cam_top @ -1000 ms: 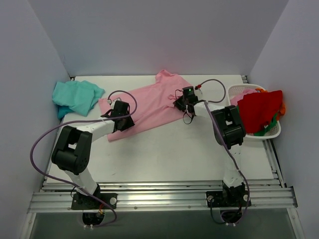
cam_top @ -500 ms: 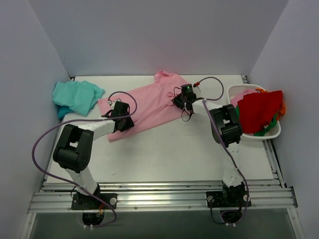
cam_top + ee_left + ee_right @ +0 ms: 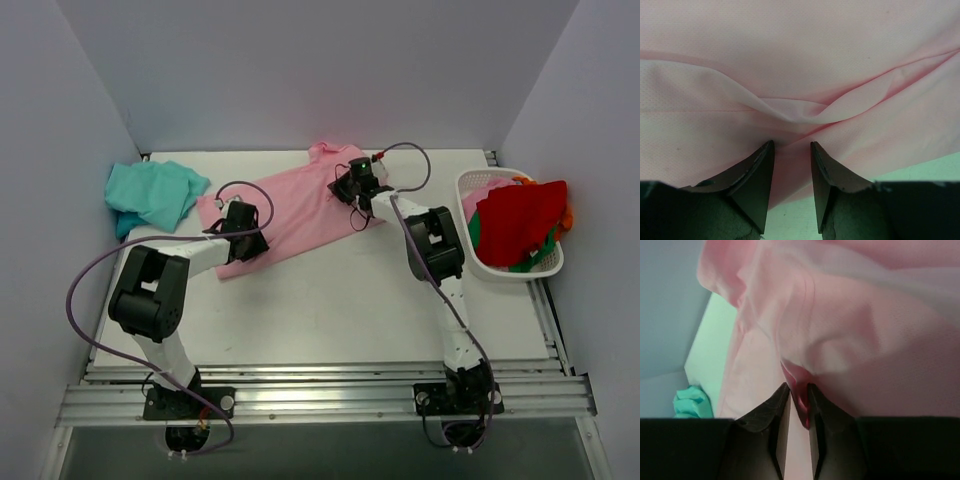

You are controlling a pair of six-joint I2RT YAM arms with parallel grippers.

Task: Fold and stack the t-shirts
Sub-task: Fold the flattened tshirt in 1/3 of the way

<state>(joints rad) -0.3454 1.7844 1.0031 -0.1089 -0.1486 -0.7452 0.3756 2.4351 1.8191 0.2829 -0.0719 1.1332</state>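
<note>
The light pink t-shirt (image 3: 290, 205) lies spread diagonally across the back of the table. The teal t-shirt (image 3: 150, 192) is bunched at the back left corner and also shows as a teal lump (image 3: 690, 402) in the right wrist view. My left gripper (image 3: 240, 222) rests on the pink shirt's lower left part. Its jaws (image 3: 792, 144) stand apart over the cloth near the hem, with a crease running up to the tips. My right gripper (image 3: 352, 185) is near the shirt's upper right end, shut (image 3: 797, 386) on a pinched fold of pink cloth (image 3: 850, 340).
A white plastic basket (image 3: 468, 183) stands at the right edge of the table, with a red garment (image 3: 520, 220) and green and orange cloth hanging out of it. Walls close in the table on the left, back and right.
My right gripper has moved left and toward the back with the pinched pink cloth, drawing the shirt's right part over. The left gripper has stayed where it was.
</note>
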